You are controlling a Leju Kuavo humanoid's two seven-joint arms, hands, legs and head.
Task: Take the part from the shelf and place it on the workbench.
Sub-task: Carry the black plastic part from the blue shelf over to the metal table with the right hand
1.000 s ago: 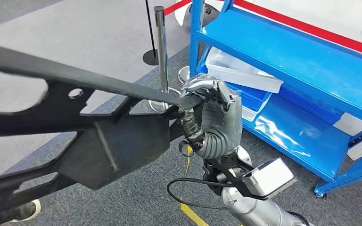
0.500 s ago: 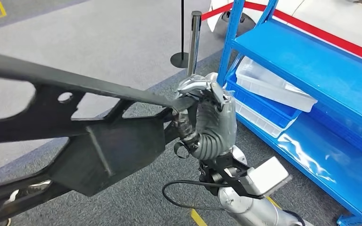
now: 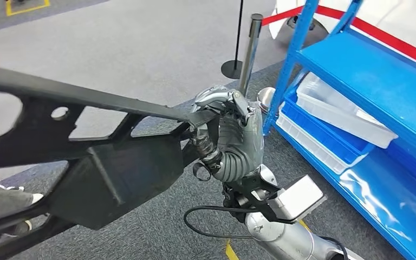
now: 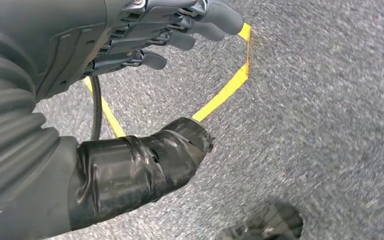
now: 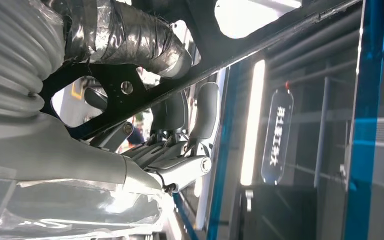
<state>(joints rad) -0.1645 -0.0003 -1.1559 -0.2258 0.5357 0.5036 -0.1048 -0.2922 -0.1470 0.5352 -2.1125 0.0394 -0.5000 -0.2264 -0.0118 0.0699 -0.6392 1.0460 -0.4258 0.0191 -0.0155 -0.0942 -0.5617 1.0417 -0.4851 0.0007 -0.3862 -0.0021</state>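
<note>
close beside blue shelf (image 3: pixel 357 65), right hand (image 3: pixel 230 135) grasping black part (image 3: pixel 103 162), left hand (image 4: pixel 145 45) released

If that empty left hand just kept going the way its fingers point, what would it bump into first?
Probably just the grey carpet. In the wrist view the left hand holds nothing, fingers aimed over a yellow floor line; depth is hard to judge.

- The head view looks forward and down from high on the robot, over the right hand (image 3: pixel 233 138) and the black part (image 3: pixel 86 157) close in front, to the grey floor (image 3: pixel 141 49) and the blue shelf (image 3: pixel 368 70) on the right
- The left wrist view sits close behind the left hand (image 4: pixel 105 60), facing down at the floor
- The right wrist view, turned, sits tight behind the right hand, looking up past the part to the ceiling lights; it shares the hand and the part with the head view
</note>
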